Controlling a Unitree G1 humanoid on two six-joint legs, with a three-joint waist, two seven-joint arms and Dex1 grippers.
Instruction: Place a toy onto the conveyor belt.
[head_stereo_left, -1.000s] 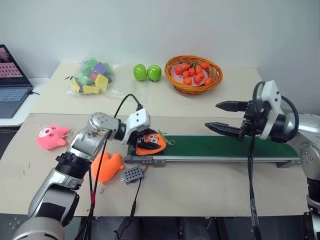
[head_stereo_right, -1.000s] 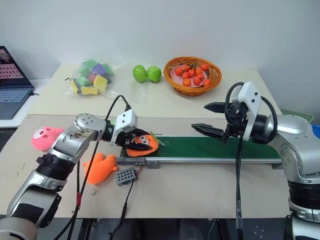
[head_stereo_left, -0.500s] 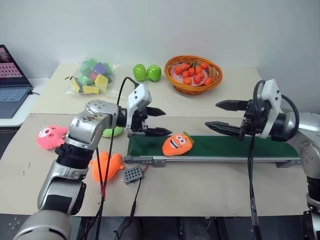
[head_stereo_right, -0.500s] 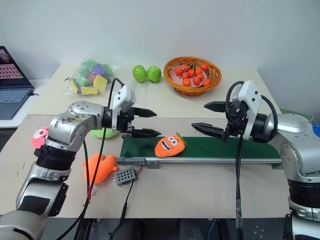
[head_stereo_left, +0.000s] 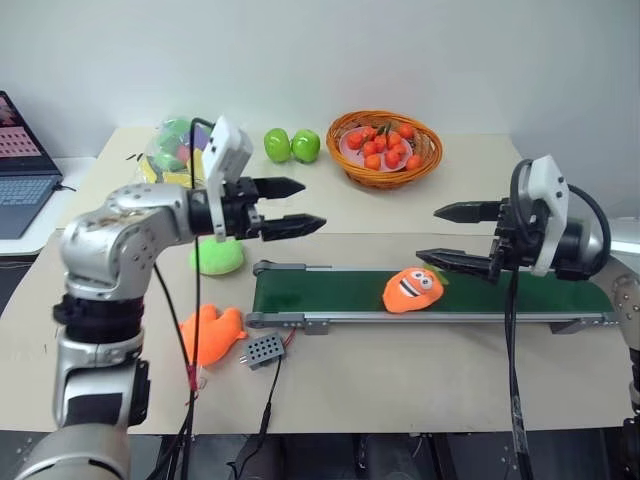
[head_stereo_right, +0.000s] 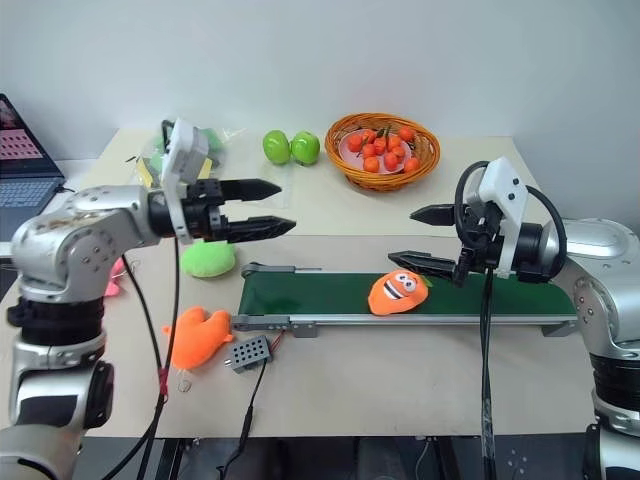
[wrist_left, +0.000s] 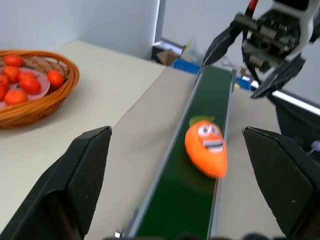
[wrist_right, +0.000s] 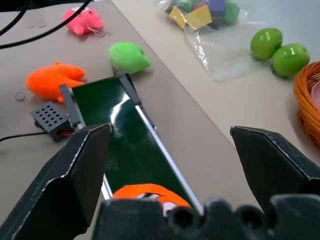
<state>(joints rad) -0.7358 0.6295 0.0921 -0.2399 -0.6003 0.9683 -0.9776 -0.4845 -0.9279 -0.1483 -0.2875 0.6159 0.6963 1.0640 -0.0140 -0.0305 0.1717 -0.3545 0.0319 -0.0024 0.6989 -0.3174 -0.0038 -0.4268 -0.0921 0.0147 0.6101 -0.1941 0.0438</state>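
The toy (head_stereo_left: 413, 288), an orange plush with a cartoon face and a green leaf, lies free on the dark-green conveyor belt (head_stereo_left: 320, 290), about at its middle. My left gripper (head_stereo_left: 305, 205) hangs open and empty in the air above and behind the belt's left end, pointing right, well apart from the toy. The right gripper (head_stereo_left: 430, 232) stands open high above the belt, to the right of the toy and well clear of it. In the left wrist view the toy (wrist_left: 206, 150) lies on the belt between my open fingers' line of sight.
A green plush (head_stereo_left: 217, 257) lies behind the belt's left end; a plain orange plush (head_stereo_left: 212, 333) and a small grey box (head_stereo_left: 264, 349) with a cable lie in front. At the back are a basket (head_stereo_left: 387, 147), two green apples (head_stereo_left: 293, 145), a bag of blocks (head_stereo_left: 175, 145) and a laptop (head_stereo_left: 25, 165).
My left gripper let go of the toy at the belt's left end, opened, then rose and drew back to the left. The toy travelled right along the belt. The right gripper stayed put.
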